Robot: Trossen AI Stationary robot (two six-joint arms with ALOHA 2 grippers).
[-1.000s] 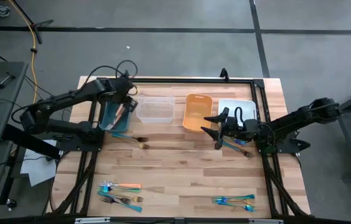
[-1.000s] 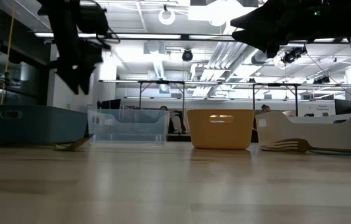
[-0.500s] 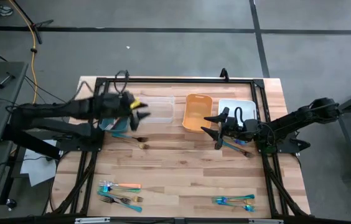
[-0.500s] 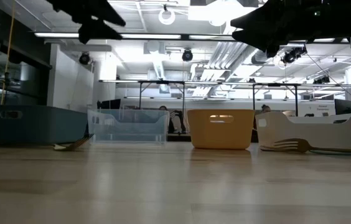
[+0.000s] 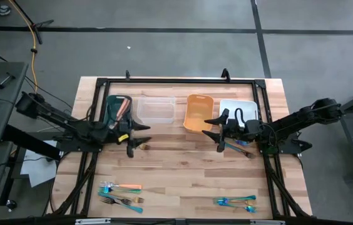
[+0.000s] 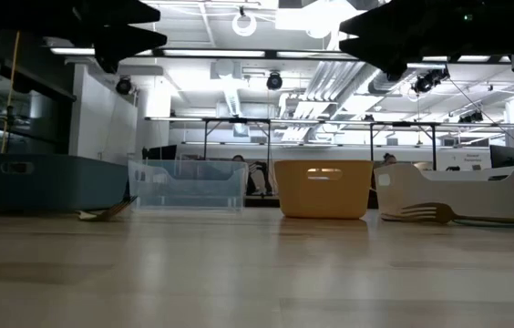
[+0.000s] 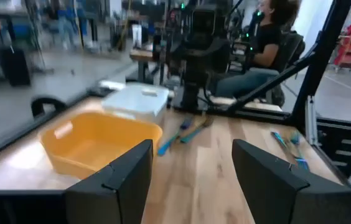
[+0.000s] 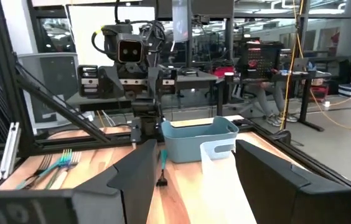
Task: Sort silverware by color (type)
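Note:
My left gripper (image 5: 137, 137) hangs open and level above the table, just near of the teal bin (image 5: 109, 119), with nothing between its fingers. An orange-handled utensil (image 5: 121, 109) lies inside that bin. A gold fork (image 5: 142, 145) lies flat on the wood below my left gripper. My right gripper (image 5: 214, 132) is open and level in front of the orange bin (image 5: 198, 112) and holds nothing. Teal-handled silverware (image 5: 239, 147) lies on the table beside it. More silverware lies near the front edge, in a left cluster (image 5: 121, 194) and a right cluster (image 5: 235, 201).
Four bins stand in a row at the far side: teal, clear (image 5: 156, 110), orange and white (image 5: 239, 110). A black frame (image 5: 176, 81) runs around the table. The middle of the table is bare wood. A seated person (image 7: 269, 37) shows beyond the table.
My left gripper has drawn back from over the teal bin toward the table's near side and a little to the right and tipped up from pointing down to level, staying open. The orange-handled utensil lies in the teal bin. My right arm has kept still.

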